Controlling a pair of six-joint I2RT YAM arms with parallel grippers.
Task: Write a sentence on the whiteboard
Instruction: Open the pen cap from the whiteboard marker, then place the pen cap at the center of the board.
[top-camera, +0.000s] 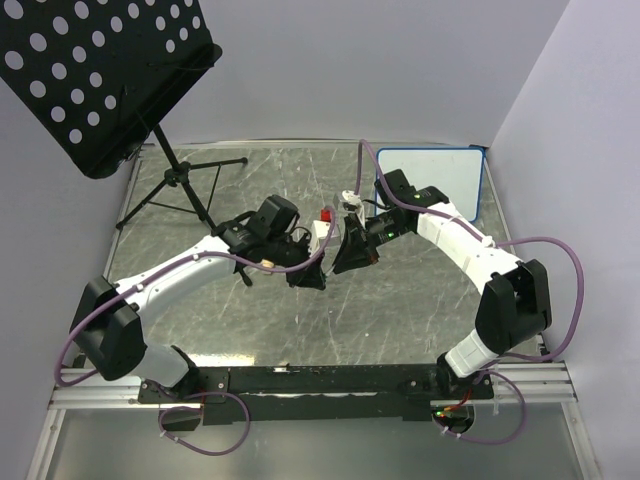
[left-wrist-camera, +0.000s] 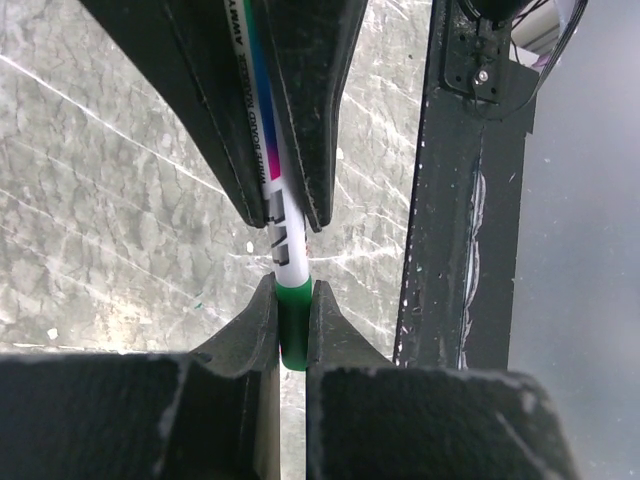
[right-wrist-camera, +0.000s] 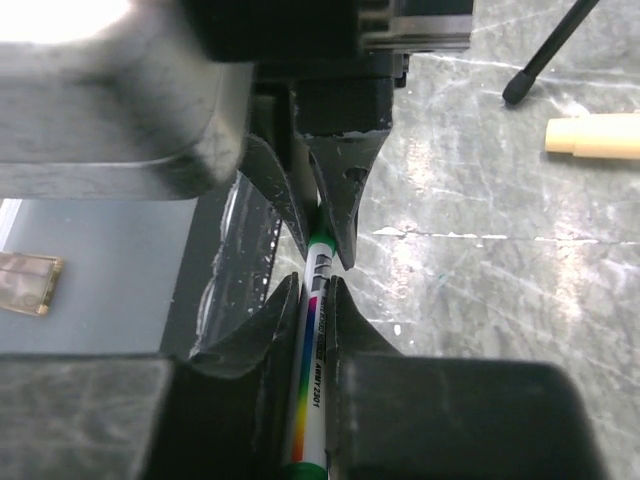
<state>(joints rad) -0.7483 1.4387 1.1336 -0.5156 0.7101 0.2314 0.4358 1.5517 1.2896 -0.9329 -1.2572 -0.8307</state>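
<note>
Together, the left gripper (left-wrist-camera: 293, 295) clamps the green cap (left-wrist-camera: 293, 340) and the right gripper (right-wrist-camera: 313, 290) clamps the marker (right-wrist-camera: 313, 350), apparently to uncap it; the whiteboard (top-camera: 432, 170) lies at two o'clock.

1. The table (top-camera: 420, 300) is grey and marbled, like stone or laminate, semi-glossy with fine pale scratches.
2. The marker (left-wrist-camera: 287, 255) has a smooth, glossy white plastic barrel with rainbow print. Its green cap (left-wrist-camera: 293, 330) is smooth plastic too.
3. The left gripper (left-wrist-camera: 292, 300) and right gripper (right-wrist-camera: 312, 290) have matt black fingers with grainy, slightly rough faces.
4. The whiteboard (top-camera: 445, 175), upper right, is smooth white with a blue plastic-looking rim.
5. The music stand panel (top-camera: 90, 70), upper left, is matt black perforated metal.
</note>
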